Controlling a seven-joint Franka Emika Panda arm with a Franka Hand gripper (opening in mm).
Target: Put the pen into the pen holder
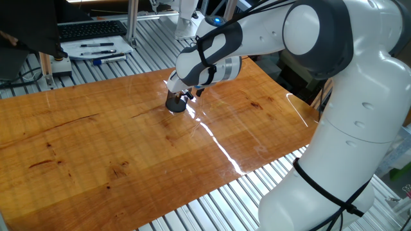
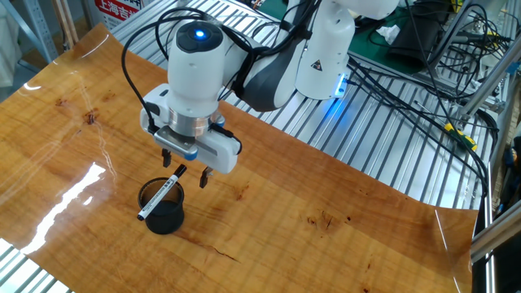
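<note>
The pen holder (image 2: 165, 216), a small black mesh cup, stands on the wooden board (image 2: 326, 236). The pen (image 2: 159, 196), white with a black cap, lies slanted across the cup's rim. Its lower end sticks out over the rim at the left and its top end points up between the fingers. My gripper (image 2: 186, 168) hangs just above the cup, open, with its fingers apart on either side of the pen's top end. In the one fixed view the cup (image 1: 175, 104) sits under the gripper (image 1: 187, 95), and the pen is mostly hidden there.
A white tray with several pens (image 1: 96, 50) and a keyboard (image 1: 90, 29) lie beyond the board's far left edge. Cables (image 2: 423, 77) run over the aluminium frame behind the arm's base. The board's edges drop onto slatted rails.
</note>
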